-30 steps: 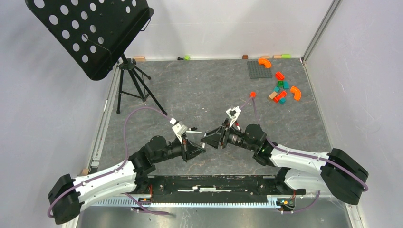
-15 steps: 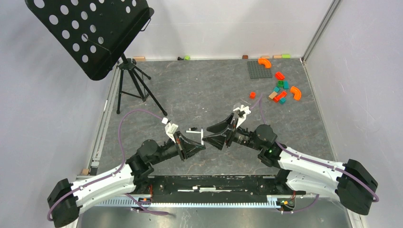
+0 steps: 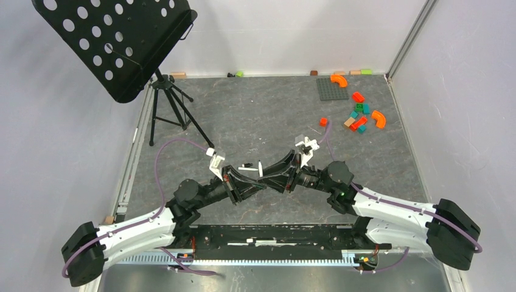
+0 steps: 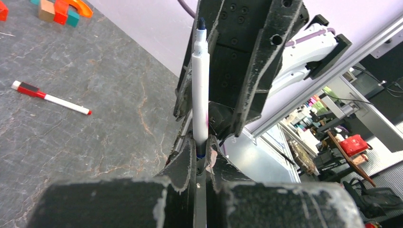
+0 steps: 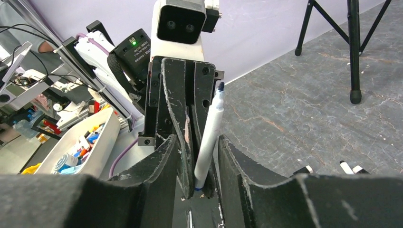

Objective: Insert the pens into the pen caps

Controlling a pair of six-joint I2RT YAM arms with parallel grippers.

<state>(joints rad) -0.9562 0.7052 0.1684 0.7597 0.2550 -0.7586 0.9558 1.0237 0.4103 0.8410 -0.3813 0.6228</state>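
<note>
- Holding white pen (image 4: 200, 90) in left gripper (image 4: 199, 147), jaws clamped, gripped end hidden.
- Straddling it with right gripper (image 5: 204, 142), jaws apart; caps not made out.
- Leaving red-ended pen (image 4: 51, 99) flat on open tabletop (image 4: 104, 156), well apart.

Right hand (image 5: 198, 141) now around pen (image 5: 211, 124)

At least three pens show: two white-barrelled pens (image 4: 200, 95) and one red-ended pen (image 4: 50, 98). Two robot arms, the left arm (image 3: 137, 227) and the right arm (image 3: 389, 207). One black music stand (image 3: 115, 42) on one tripod (image 3: 172, 109). One grey baseplate (image 3: 330, 90); one orange curved block (image 3: 338, 79) at the baseplate's far edge, a second orange curved block (image 3: 378, 118) off its near right corner. The small blocks (image 3: 359, 123) beside the baseplate sit too bunched to count.
</note>
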